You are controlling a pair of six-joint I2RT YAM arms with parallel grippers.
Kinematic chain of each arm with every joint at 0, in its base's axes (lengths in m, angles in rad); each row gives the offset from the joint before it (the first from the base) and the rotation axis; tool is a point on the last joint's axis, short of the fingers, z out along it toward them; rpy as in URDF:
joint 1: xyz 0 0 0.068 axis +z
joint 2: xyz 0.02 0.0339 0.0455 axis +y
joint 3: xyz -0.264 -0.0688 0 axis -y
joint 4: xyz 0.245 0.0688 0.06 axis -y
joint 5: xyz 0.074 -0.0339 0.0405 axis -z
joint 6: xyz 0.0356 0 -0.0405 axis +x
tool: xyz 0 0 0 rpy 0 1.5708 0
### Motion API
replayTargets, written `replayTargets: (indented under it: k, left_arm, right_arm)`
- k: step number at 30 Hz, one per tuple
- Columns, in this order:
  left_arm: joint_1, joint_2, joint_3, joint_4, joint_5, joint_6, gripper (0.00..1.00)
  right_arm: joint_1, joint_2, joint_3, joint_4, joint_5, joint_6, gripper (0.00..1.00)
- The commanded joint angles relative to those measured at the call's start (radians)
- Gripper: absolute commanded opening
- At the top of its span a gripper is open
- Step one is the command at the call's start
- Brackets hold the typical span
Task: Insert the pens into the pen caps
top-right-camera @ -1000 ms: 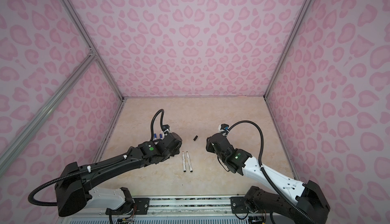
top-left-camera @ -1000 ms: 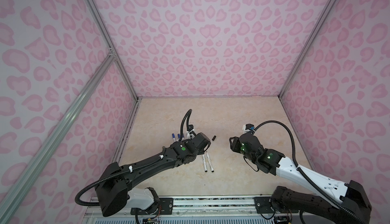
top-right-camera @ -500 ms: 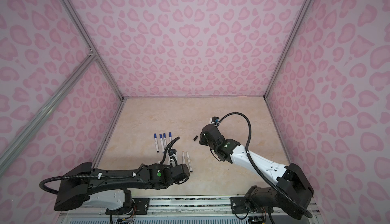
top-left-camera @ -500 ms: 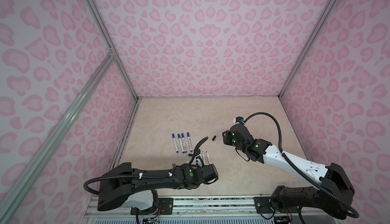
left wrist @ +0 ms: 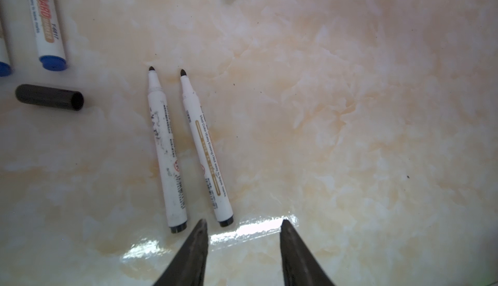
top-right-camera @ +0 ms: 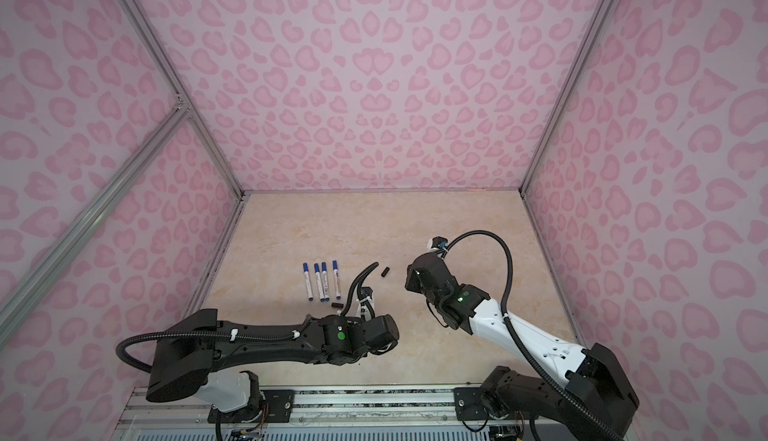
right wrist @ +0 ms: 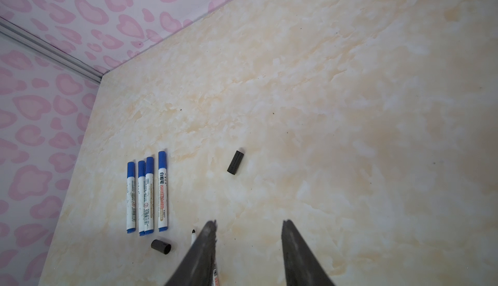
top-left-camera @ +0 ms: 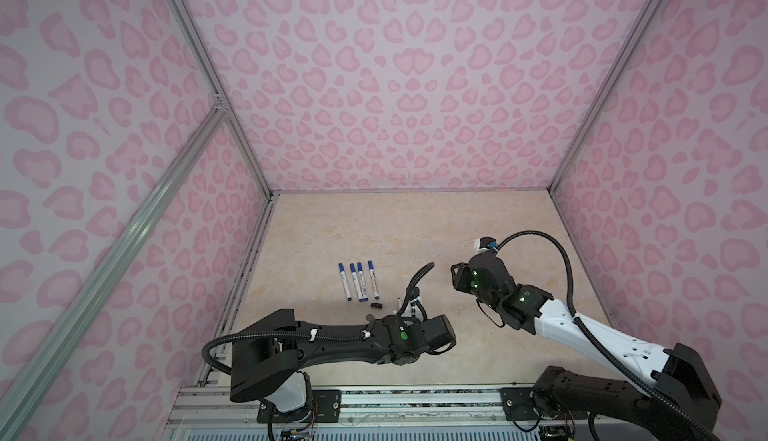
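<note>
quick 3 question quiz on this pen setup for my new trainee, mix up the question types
1. Count: how many pens already wear blue caps?
2. True or false: the left pincer is shut on one of the two uncapped pens.
3. Pick one: the two black caps are A) lying loose on the table, apart from each other; B) one in each pincer; C) both pushed onto pens.

Key: 1. Four. 2. False: it is open and empty, with its tips near those pens' black ends. 3. A.
</note>
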Motion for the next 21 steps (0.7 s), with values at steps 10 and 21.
replayTargets:
  k: [10, 21]
  left_arm:
    - [0.053, 0.076, 0.044, -0.039, -0.013, -0.043, 0.43]
    - [0.088, 0.166, 0.086, -0.059, 0.000, -0.051, 0.39]
  right_arm:
    - [-0.075, -0.038, -0.036, 0.001, -0.013, -0.010, 0.43]
    - [-0.103, -0.023, -0.031, 0.006, -0.032, -0.023, 0.43]
